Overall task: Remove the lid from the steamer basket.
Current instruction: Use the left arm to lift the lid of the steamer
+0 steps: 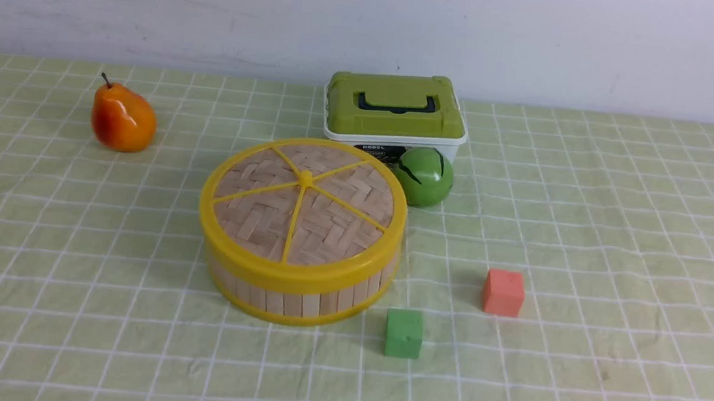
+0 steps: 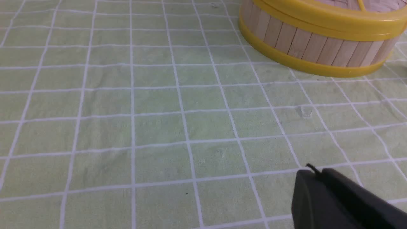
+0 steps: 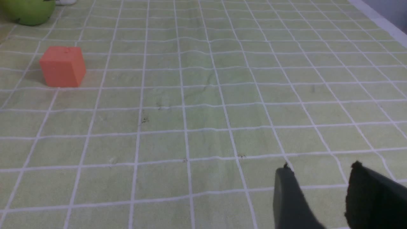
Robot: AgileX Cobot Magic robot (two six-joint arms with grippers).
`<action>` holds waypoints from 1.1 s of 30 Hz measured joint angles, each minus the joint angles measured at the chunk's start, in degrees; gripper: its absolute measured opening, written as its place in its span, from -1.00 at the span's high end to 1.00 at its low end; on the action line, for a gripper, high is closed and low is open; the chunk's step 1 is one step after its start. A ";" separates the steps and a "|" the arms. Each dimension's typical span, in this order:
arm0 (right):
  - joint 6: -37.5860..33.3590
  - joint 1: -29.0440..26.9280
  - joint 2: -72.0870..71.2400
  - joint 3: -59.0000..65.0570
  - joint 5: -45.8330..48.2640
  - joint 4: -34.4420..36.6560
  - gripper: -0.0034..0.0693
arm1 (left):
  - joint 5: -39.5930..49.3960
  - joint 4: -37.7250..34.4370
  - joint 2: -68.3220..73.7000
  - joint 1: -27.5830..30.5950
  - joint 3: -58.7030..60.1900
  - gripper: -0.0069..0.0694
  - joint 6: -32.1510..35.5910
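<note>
The steamer basket (image 1: 305,294) stands in the middle of the table, pale slat wall with yellow rims. The lid (image 1: 302,208), woven bamboo with a yellow rim and yellow spokes, sits flat on top of it. Neither gripper shows in the front view. In the left wrist view the basket's wall (image 2: 313,46) and the lid's rim (image 2: 334,20) lie well ahead of my left gripper (image 2: 314,173), whose dark fingers are pressed together, holding nothing. My right gripper (image 3: 321,168) is open and empty above bare cloth, far from the basket.
A white box with an olive-green lid (image 1: 394,109) stands behind the basket, a green ball (image 1: 425,176) beside it. An orange pear (image 1: 122,118) lies far left. A green cube (image 1: 404,333) and a red cube (image 1: 503,292) lie to the basket's right; the red cube (image 3: 62,66) also shows in the right wrist view.
</note>
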 joint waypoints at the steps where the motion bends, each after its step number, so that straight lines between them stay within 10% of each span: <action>1: 0.00 0.00 0.00 0.00 0.00 0.00 0.24 | 0.00 0.00 0.00 0.00 0.00 0.77 0.00; 33: 0.00 0.00 0.00 0.00 0.00 0.00 0.24 | 0.00 0.06 0.00 0.00 0.00 0.74 0.00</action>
